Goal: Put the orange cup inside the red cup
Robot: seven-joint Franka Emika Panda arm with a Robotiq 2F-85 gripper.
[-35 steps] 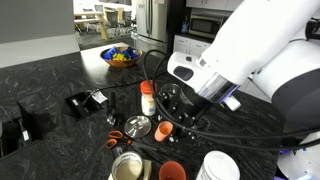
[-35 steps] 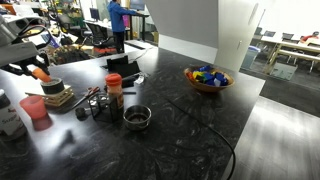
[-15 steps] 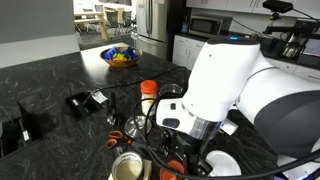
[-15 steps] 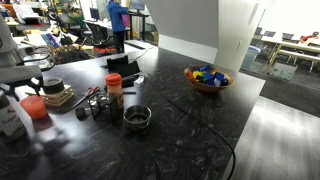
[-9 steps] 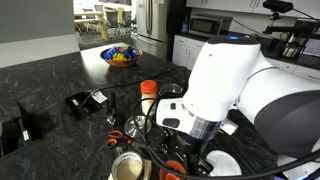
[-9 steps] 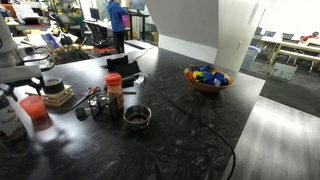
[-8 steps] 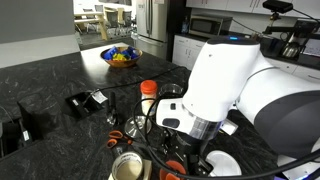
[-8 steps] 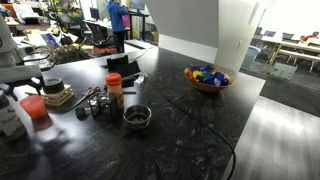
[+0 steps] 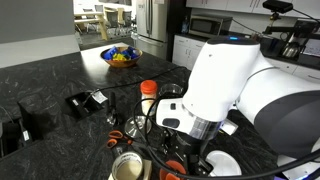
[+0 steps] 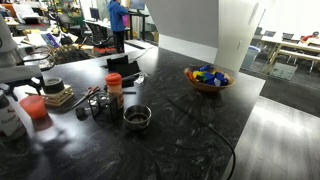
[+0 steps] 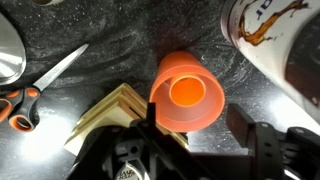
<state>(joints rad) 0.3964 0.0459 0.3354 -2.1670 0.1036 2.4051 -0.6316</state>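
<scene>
In the wrist view the red cup [image 11: 187, 92] stands upright on the black counter. A brighter orange round fills its inside and looks like the orange cup [image 11: 187, 93] nested in it. My gripper [image 11: 195, 117] hangs just above and straddles the cups. Its jaws are open: the right finger [image 11: 240, 124] stands clear of the rim and the left finger [image 11: 150, 114] is right at it. In an exterior view the red cup [image 10: 33, 108] sits near the left edge. In an exterior view the gripper [image 9: 185, 160] is low at the front, partly hiding the cups.
Close around the cups are a big white canister [image 11: 280, 40], a wooden block [image 11: 108, 117], orange-handled scissors [image 11: 30, 95] and a metal bowl [image 11: 5, 50]. A white bottle with an orange cap [image 10: 114, 90], a small metal bowl [image 10: 137, 116] and a bowl of colorful things stand farther off.
Since the earliest frames the arm has come down with the orange cup onto the red cup. Over the last second nothing moves visibly in the exterior views.
</scene>
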